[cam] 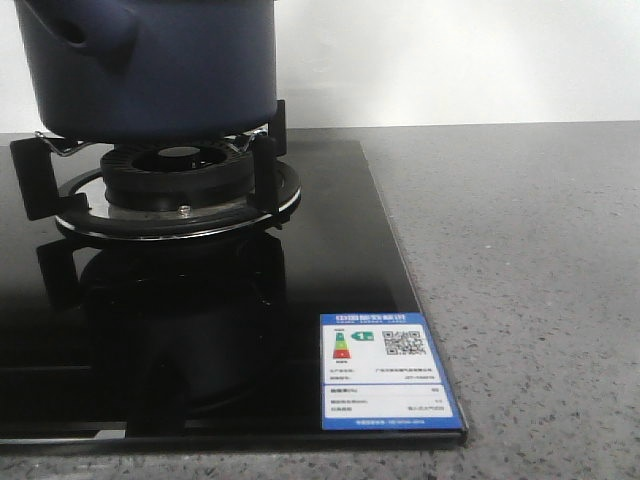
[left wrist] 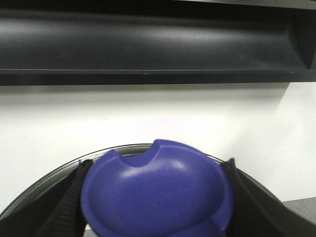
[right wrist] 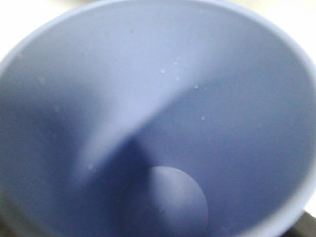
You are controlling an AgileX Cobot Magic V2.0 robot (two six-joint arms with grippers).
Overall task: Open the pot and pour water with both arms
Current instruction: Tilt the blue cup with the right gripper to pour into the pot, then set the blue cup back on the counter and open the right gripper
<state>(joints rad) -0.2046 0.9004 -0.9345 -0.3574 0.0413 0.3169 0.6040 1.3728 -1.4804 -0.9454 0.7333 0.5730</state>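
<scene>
my left hand (left wrist: 157, 232) is clenched on the blue lid knob (left wrist: 158, 192) while the navy pot (cam: 150, 65) sits on the burner (cam: 175, 185); my right hand's grip cannot be told behind the cup (right wrist: 158, 118), which may spill if tilted early.

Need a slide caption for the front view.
Navy pot on the gas burner of a black glass hob; no arms in frame.

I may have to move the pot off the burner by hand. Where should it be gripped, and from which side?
Probably by the stubby hollow handle on the pot, coming from the front left, where it juts toward the camera. The body looks too wide and smooth to clamp.
</scene>
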